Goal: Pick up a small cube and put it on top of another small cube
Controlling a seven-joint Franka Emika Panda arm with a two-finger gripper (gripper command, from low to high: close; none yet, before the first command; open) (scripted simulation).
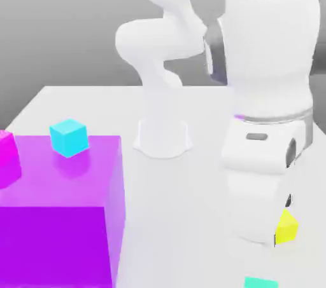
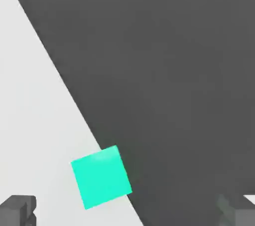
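Note:
A small teal cube [image 2: 101,176] lies on the white table, right at its edge; in the exterior view the teal cube [image 1: 261,282] peeks in at the bottom. My gripper [image 2: 127,215] hangs above it, open, with its two dark fingertips [image 2: 17,210] far apart and nothing between them. A small yellow cube [image 1: 286,226] sits just beside my white hand [image 1: 255,210], partly hidden by it. A small cyan cube [image 1: 69,137] rests on top of a large purple block [image 1: 63,217] at the exterior view's left.
A magenta cube [image 1: 6,156] shows at the exterior view's left edge, on the purple block. The arm's white base [image 1: 162,137] stands mid-table. Beyond the table's edge [image 2: 74,100] lies dark floor.

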